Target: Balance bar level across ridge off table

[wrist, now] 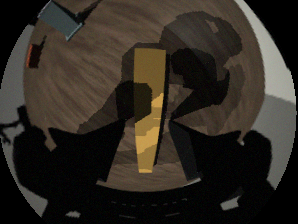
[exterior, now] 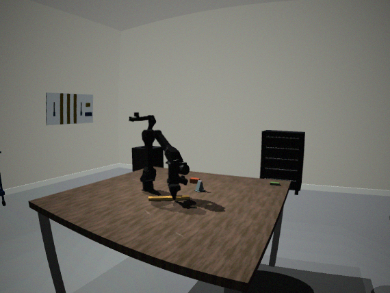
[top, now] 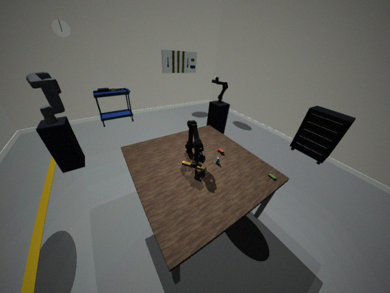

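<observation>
Ridge [top: 217, 161] [exterior: 200, 186] [wrist: 61, 21] beside the claw [top: 195, 165] [exterior: 174, 198] [wrist: 147, 125].

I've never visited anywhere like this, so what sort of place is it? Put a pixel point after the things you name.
Probably a robotics lab or workshop: a black arm [top: 192, 137] [exterior: 148, 154] stands on the table [top: 164, 219] [exterior: 171, 236], with a blue cart [top: 116, 114] and a drawer cabinet [top: 321, 133] [exterior: 282, 154] nearby.

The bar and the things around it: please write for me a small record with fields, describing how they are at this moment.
bar: yellow bar, lying on the table
gripper: the gripper, open, fingers on either side of the bar, not closed on it
ridge: grey wedge-shaped ridge, standing on the table, nothing across it
other blocks: orange block near the ridge; green piece near the table edge
task state: bar not yet lifted or balanced
</observation>
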You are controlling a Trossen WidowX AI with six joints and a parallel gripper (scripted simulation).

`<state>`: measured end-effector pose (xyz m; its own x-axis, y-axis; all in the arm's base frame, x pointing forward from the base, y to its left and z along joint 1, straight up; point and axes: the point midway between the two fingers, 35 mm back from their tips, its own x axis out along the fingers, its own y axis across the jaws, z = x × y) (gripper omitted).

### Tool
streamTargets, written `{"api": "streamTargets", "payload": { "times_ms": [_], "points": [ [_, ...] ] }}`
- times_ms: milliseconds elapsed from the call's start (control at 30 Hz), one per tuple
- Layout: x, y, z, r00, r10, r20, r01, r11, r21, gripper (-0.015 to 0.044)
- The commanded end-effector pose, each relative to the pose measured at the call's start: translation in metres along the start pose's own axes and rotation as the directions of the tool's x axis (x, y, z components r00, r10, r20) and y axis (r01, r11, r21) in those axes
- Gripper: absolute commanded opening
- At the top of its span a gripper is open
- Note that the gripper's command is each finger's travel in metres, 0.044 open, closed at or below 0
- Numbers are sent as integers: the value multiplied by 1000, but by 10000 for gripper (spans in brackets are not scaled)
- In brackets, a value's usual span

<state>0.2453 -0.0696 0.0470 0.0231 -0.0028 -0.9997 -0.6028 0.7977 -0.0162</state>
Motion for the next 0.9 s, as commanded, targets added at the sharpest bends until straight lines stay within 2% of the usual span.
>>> {"api": "streamTargets", "payload": {
  "times_ms": [0, 233, 433, 700, 833, 867],
  "points": [
    [1, 0, -1, 1000, -2, -3, 2, 1000, -4, 315],
    [1, 0, -1, 1000, -2, -3, 2, 1000, -4, 315],
    [1, 0, 0, 1000, 1, -1, -1, 1000, 0, 158],
    [1, 0, 0, 1000, 1, -1, -1, 1000, 0, 104],
    [-5, -1, 1, 1000, 1, -1, -1, 1000, 0, 0],
    [-7, -1, 1, 1000, 1, -1, -1, 1000, 0, 0]
  ]
}}
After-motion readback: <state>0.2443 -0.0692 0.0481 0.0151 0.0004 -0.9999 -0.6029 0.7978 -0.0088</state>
